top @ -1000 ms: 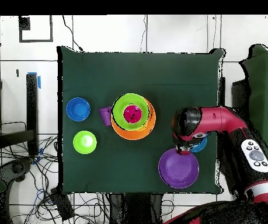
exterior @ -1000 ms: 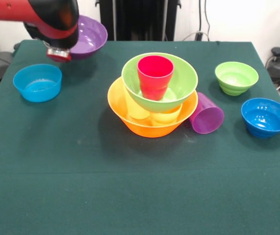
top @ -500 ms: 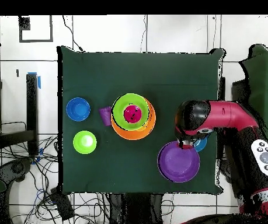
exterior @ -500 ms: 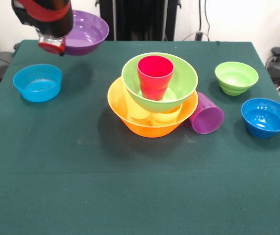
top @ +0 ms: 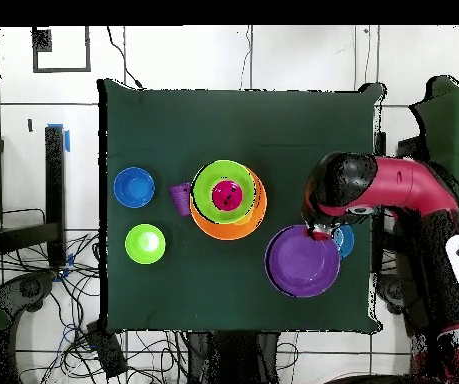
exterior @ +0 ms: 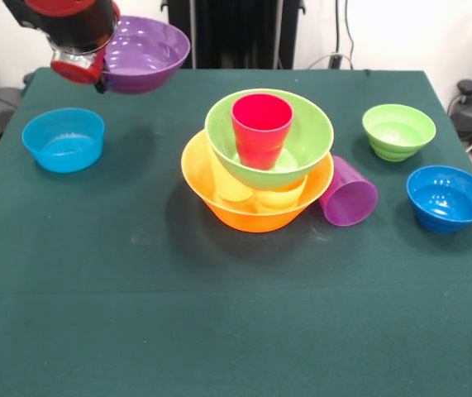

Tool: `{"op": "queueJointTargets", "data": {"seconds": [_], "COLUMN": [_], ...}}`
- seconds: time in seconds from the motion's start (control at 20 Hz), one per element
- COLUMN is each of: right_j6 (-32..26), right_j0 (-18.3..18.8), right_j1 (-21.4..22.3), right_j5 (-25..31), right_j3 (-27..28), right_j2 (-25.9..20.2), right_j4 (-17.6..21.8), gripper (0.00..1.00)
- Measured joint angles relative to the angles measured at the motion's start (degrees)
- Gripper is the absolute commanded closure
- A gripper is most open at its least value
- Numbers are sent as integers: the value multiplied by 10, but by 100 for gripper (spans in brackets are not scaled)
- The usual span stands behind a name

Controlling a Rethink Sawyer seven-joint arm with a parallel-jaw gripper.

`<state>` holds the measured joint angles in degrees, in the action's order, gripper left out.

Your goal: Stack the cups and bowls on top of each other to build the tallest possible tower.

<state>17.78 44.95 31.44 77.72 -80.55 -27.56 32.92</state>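
Green desk [exterior: 136, 331] below, the fingers [exterior: 95, 70] grip the purple bowl's [exterior: 142, 56] rim, aloft beside the tower [exterior: 260, 161], well short of it.

Tower [exterior: 257, 178] at table [exterior: 219, 331] centre — a cup [exterior: 348, 193] on its side touching it; small bowls [exterior: 398, 131] well apart.
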Motion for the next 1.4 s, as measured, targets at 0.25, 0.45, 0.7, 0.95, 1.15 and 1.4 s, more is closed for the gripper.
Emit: {"op": "queueJointTargets", "data": {"seconds": [0.25,0.45,0.7,0.95,1.15,1.4], "right_j6": [0,0,0,0,4,42], "right_j0": [-6,-21,-43,-62,-73,-90], "right_j1": [-2,-4,-5,-5,-5,-5], "right_j5": [18,43,56,57,57,57], "right_j3": [34,78,127,166,185,204], "right_j2": [-8,-13,-14,-14,-12,-2], "right_j4": [-23,-40,-68,-103,-125,-159], "gripper": [100,100,100,100,100,100]}}
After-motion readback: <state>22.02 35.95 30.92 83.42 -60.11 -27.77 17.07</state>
